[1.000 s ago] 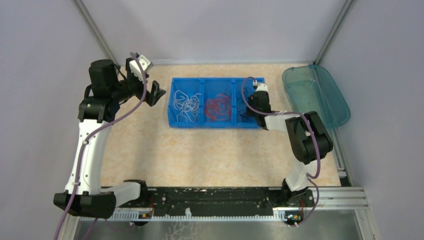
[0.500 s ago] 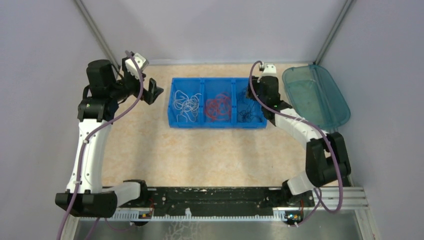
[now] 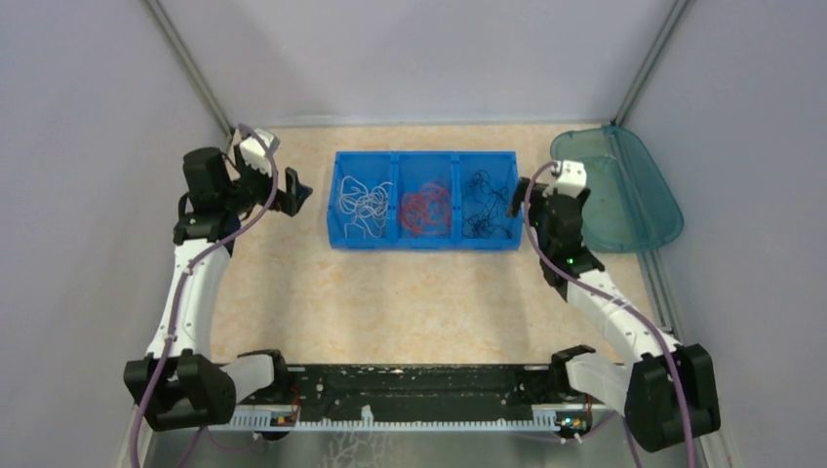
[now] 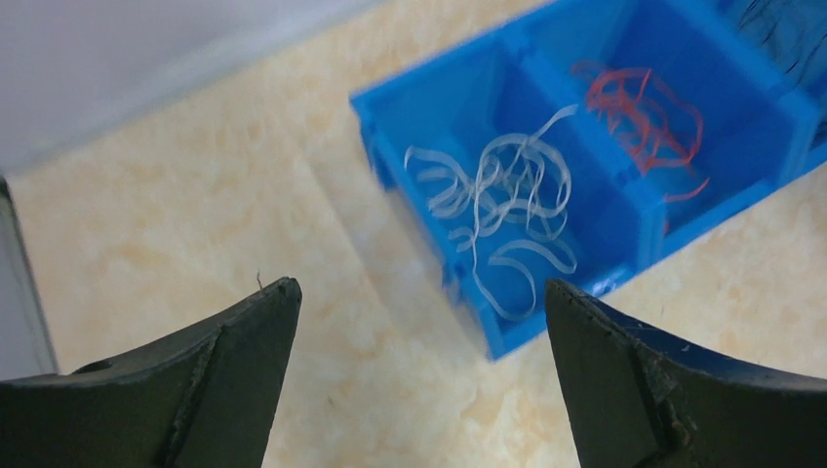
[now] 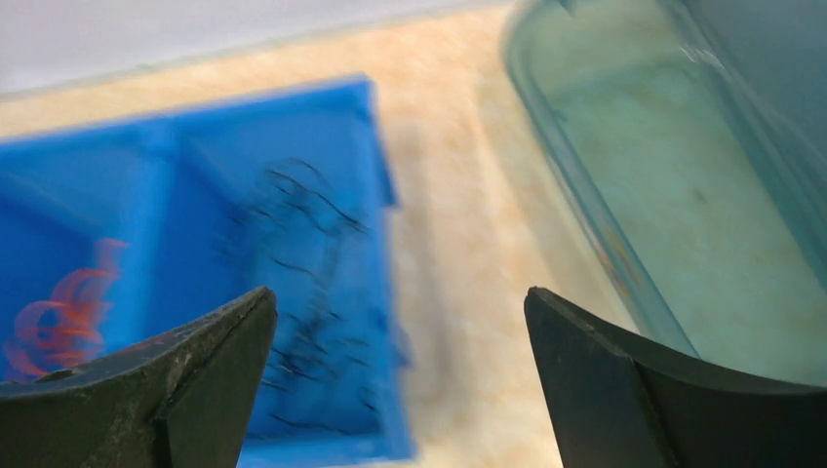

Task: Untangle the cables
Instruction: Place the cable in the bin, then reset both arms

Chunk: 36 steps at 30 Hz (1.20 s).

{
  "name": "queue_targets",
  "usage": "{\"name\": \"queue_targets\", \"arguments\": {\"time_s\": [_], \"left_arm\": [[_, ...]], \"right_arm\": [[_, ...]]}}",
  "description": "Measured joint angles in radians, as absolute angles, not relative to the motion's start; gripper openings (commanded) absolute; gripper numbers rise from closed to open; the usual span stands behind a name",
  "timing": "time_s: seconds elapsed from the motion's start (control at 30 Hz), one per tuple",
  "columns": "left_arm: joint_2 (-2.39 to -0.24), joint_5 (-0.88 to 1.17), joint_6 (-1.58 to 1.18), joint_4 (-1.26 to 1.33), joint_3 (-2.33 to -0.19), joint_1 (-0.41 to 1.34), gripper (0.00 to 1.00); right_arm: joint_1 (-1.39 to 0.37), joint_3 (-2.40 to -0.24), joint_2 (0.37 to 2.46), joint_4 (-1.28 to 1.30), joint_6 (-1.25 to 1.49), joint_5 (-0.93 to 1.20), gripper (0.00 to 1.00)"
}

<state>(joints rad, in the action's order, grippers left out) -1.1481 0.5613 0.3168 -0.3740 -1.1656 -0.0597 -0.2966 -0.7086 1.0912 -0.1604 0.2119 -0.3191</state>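
Well apart from any wire, the left fingers (image 4: 195, 390) hang spread wide and empty above the bare counter (image 3: 390, 302), just left of the blue bin (image 3: 425, 241). In the left wrist view the white cables (image 4: 507, 205) lie ahead of them, framed by the gap between the two tips, curled in a loose heap in the bin's left compartment. The red-orange cables (image 4: 644, 117) fill the middle compartment as a looped cluster. The black cables (image 5: 302, 244) sit in the right compartment, blurred in the right wrist view. The right fingers (image 5: 146, 390) are also parted wide and hold nothing. They hover by the bin's right end, with the black cables ahead on one side and the teal tray (image 3: 624, 195) on the other.
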Motion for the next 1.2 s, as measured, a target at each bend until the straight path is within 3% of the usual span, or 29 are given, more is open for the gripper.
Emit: {"name": "queue_targets", "arguments": {"time_s": [0.23, 0.53, 0.73, 0.9, 1.2], "left_arm": [[-1.154, 0.525, 0.191, -0.007, -0.702, -0.125, 1.00], [-1.339, 0.473, 0.061, 0.698, -0.313, -0.125, 1.00], [-1.533, 0.446, 0.045, 1.078, -0.210, -0.118, 1.00], [-1.568, 0.397, 0.052, 1.303, -0.141, -0.081, 1.00], [-1.583, 0.236, 0.074, 1.233, -0.262, -0.005, 1.00]], "right_arm": [[-0.226, -0.265, 1.019, -0.427, 0.176, -0.514, 0.99], [-0.171, -0.170, 1.168, -0.741, 0.185, -0.657, 0.99], [-0.118, -0.170, 1.307, -0.941, 0.149, -0.643, 0.99], [-0.089, -0.164, 1.382, -1.074, 0.094, -0.494, 0.99], [-0.075, -0.153, 1.451, -1.164, 0.036, -0.333, 0.99]]}}
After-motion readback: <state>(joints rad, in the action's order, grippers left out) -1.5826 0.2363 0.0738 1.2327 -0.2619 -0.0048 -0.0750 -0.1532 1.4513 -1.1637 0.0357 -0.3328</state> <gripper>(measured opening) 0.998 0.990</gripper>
